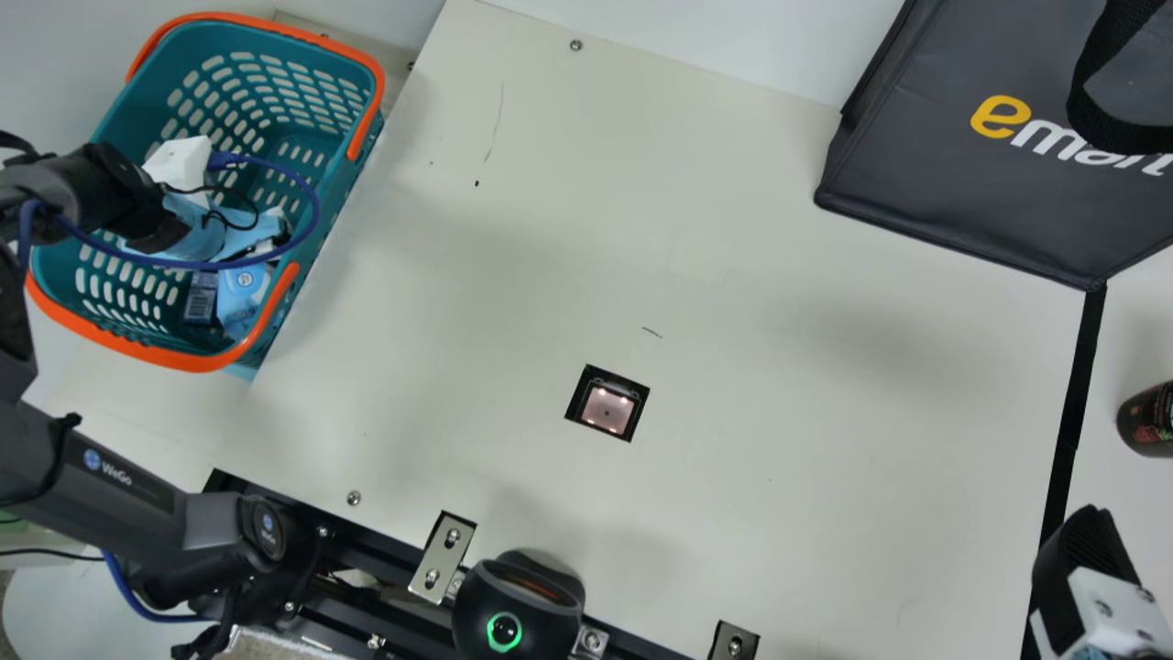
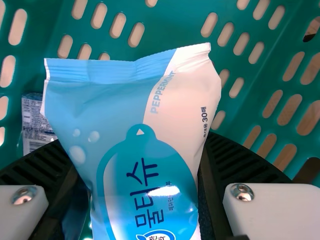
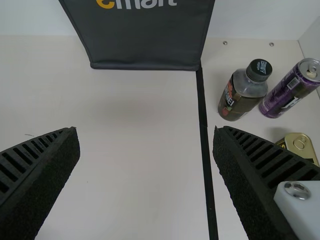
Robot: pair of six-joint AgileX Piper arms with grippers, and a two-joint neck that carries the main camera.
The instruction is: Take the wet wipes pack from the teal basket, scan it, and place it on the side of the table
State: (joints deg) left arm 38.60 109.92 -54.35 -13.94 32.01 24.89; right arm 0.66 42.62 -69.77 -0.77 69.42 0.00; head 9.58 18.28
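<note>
My left gripper (image 1: 181, 167) is down inside the teal basket (image 1: 353, 188), its fingertips hidden in the main view. The light-blue and white wet wipes pack (image 1: 238, 309) lies in the basket. In the left wrist view, the wet wipes pack (image 2: 145, 135) is gripped between the fingers of my left gripper (image 2: 134, 142). My right gripper (image 1: 1086, 559) is at the main view's lower right edge. The right wrist view has my right gripper (image 3: 146, 130) open above the table, nothing between its fingers.
A small package with a printed label (image 2: 36, 122) lies beside the pack. The scanner window (image 1: 608, 408) is set in the table (image 1: 733, 321). A dark bag (image 1: 916, 174) stands at the back right; a bottle (image 3: 242, 92), can (image 3: 292, 87) and tin (image 3: 300, 145) are beyond the black strip.
</note>
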